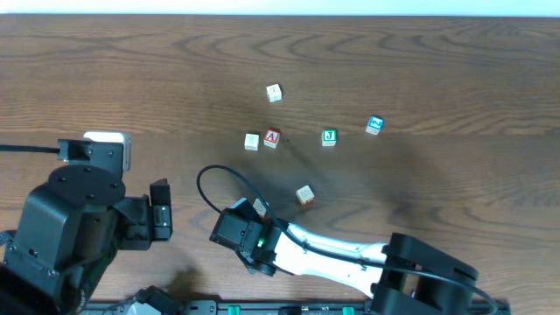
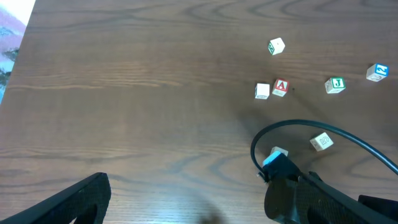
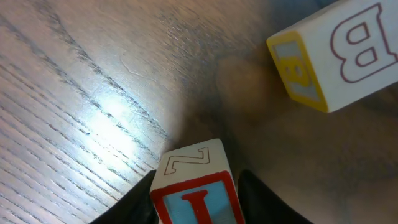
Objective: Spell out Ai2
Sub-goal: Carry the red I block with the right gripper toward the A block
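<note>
Right claw [image 1: 258, 212] is clamped on the I block [image 3: 195, 190], fingers [image 3: 267, 204] pressed to both its sides, toward 6 o'clock on the tabletop [image 1: 131, 70]. Your left claw [image 1: 160, 217] sits at 9 o'clock of it; you cannot tell how wide it stands. The A block [image 1: 272, 138] lies at 12 o'clock of the held block, with a pale block [image 1: 252, 141] just beside it at 9 o'clock and the J block [image 1: 329, 136] apart at 3 o'clock.

I see wood table [image 1: 437, 61], green J block [image 1: 328, 136], B block [image 3: 336, 50] with yellow side, white object [image 1: 109, 138] far left
</note>
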